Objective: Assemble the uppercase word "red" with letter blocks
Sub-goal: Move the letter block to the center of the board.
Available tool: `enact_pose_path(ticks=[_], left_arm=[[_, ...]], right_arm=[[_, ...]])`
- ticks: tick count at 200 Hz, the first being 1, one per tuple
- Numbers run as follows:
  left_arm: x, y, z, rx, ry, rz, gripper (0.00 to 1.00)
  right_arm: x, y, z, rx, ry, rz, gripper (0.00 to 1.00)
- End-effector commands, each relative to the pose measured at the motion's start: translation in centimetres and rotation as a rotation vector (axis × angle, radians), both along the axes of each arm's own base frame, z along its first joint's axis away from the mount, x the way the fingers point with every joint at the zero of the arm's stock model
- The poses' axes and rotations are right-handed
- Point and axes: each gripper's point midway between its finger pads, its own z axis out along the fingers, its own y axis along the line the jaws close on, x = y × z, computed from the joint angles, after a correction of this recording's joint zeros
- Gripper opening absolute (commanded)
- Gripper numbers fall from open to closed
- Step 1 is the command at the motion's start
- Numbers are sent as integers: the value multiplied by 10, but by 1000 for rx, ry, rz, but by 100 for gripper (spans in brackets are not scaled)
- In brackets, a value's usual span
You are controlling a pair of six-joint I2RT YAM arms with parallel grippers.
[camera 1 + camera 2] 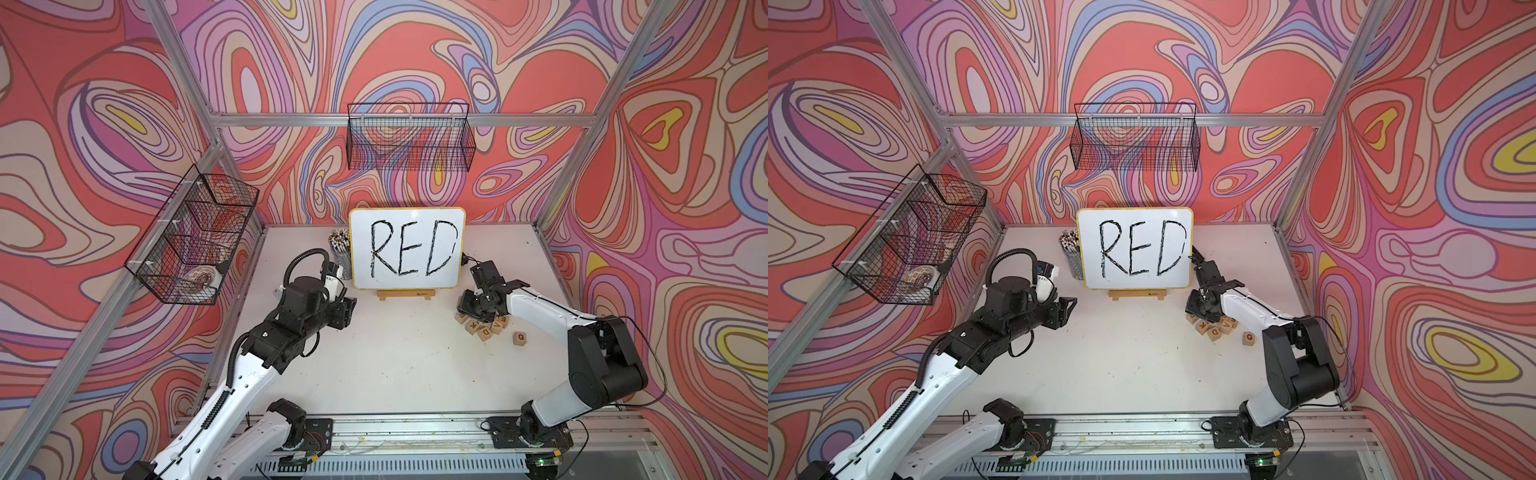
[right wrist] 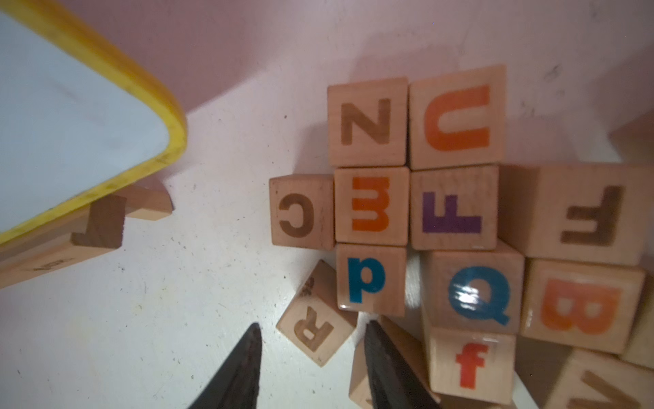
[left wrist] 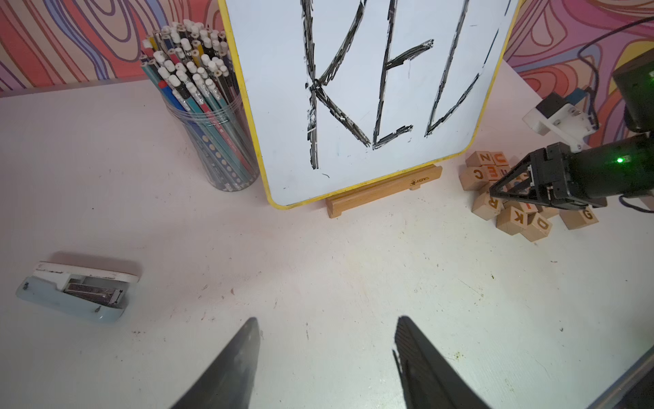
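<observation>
The letter blocks lie in a heap of wooden cubes [image 1: 484, 326] to the right of the whiteboard. The R block [image 2: 316, 327] lies tilted at the heap's edge, also seen as the R block [image 3: 492, 204]. The D block [image 3: 541, 223] sits at the heap's front, in both top views [image 1: 484, 332] [image 1: 1214, 332]. I cannot make out an E block. My right gripper [image 2: 312, 325] hangs low over the heap, open, with the R block just ahead between its fingertips and untouched by one of them. My left gripper [image 3: 327, 320] is open and empty over bare table, left of the board [image 1: 351, 309].
A whiteboard [image 1: 407, 249] with handwritten RED stands on a wooden stand at the back. A pencil cup [image 1: 340, 253] is at its left. A stapler [image 3: 76, 290] lies near the left arm. A lone G block [image 1: 519, 338] sits right of the heap. Wire baskets [image 1: 409, 137] hang on the walls.
</observation>
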Motion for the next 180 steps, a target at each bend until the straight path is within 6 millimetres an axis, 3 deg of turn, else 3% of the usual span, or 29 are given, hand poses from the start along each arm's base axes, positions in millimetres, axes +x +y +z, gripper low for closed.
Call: enact_pose_path(ticks=[1,115,180], left_arm=[[-3,0,-2,9,1,-9,64],[-5,3,3,5,-18,-4,64],[-5,2,3,3,-15,-7,64]], right_arm=[[1,-3,-3,-16,10,-30,52],[9,0,-18,-20,34,-60,53],[-2,0,-5,-77,32,-43,51]])
